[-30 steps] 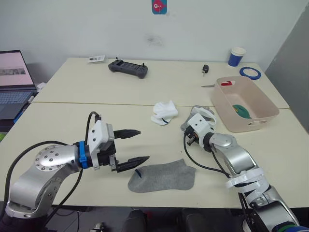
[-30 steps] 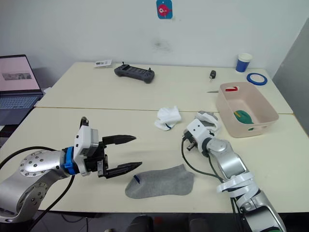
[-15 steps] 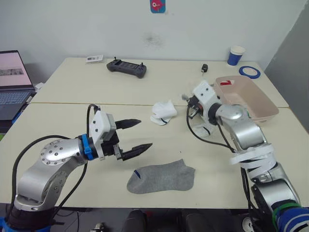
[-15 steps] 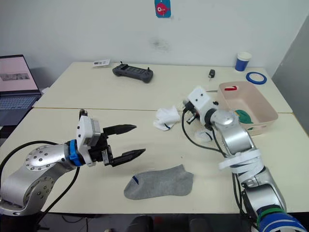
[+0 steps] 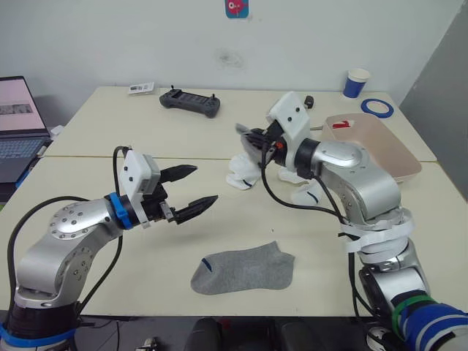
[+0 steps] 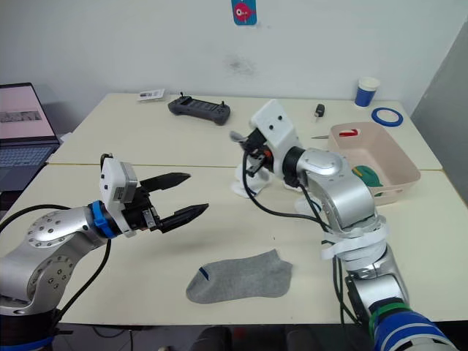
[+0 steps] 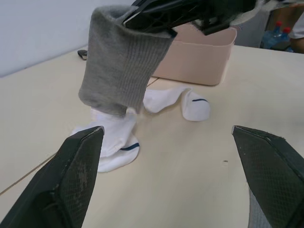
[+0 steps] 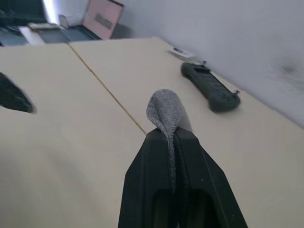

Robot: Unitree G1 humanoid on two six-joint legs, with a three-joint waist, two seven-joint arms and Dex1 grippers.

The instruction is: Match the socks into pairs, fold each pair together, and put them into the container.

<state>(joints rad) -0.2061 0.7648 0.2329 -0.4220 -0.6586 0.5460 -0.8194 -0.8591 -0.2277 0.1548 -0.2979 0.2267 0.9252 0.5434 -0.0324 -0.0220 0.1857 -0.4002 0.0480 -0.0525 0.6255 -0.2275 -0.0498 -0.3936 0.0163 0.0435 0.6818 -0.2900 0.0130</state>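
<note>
Right end effector [image 8: 169, 142] has lifted grey sock [image 7: 121, 71] leftward.

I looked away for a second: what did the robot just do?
The right pincer lifted a grey sock off the table by the bin and swung it left, above the white socks. The left pincer rose a little, open and empty. The other grey sock stayed put.

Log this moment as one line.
right tool: shut on grey sock, lifted | left tool: open | second grey sock: flat on table
</note>
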